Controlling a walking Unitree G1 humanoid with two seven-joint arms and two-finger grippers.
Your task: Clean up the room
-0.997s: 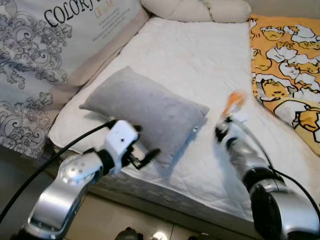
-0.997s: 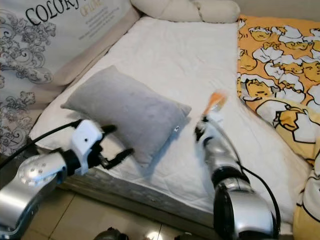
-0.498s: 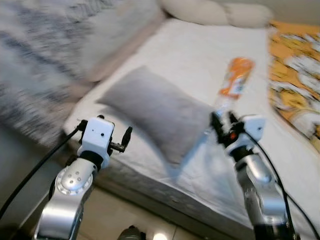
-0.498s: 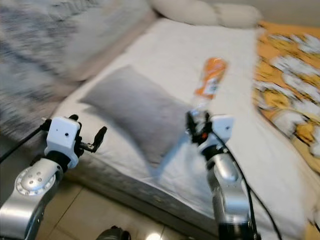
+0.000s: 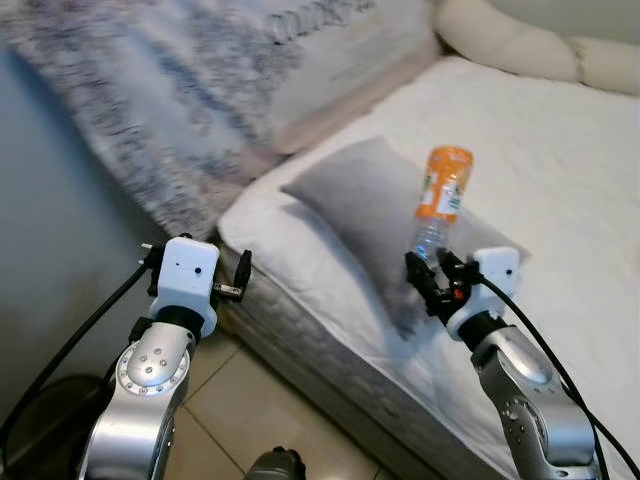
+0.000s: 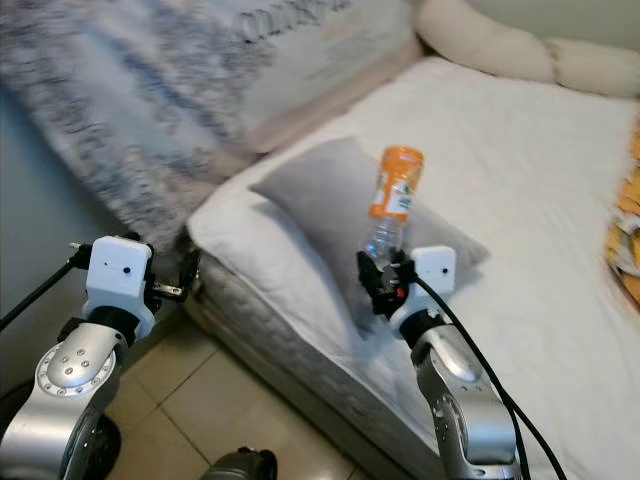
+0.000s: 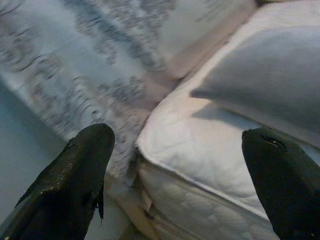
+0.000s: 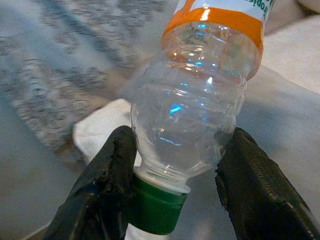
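Clear plastic bottle (image 5: 441, 203), one only, orange-labelled and green-capped, gripped upside down at its neck by the right gripper (image 5: 432, 278), fingers (image 8: 107, 190) clenched against both sides just above the cap. Held above the one grey pillow (image 5: 370, 205), over the near edge of the white mattress (image 5: 560, 200). Right arm raised from below, forearm angled up and inward, wrist turned so the bottle's base pointed upward. Left gripper (image 5: 243, 275) held off the corner of the bed, over the tiled floor (image 5: 230, 400), its two fingers (image 7: 80, 170) spread wide apart and holding nothing. Left arm bent at the elbow, forearm upright. One patterned headboard cushion (image 5: 200, 90) and one long cream bolster (image 5: 520, 45) seen behind.
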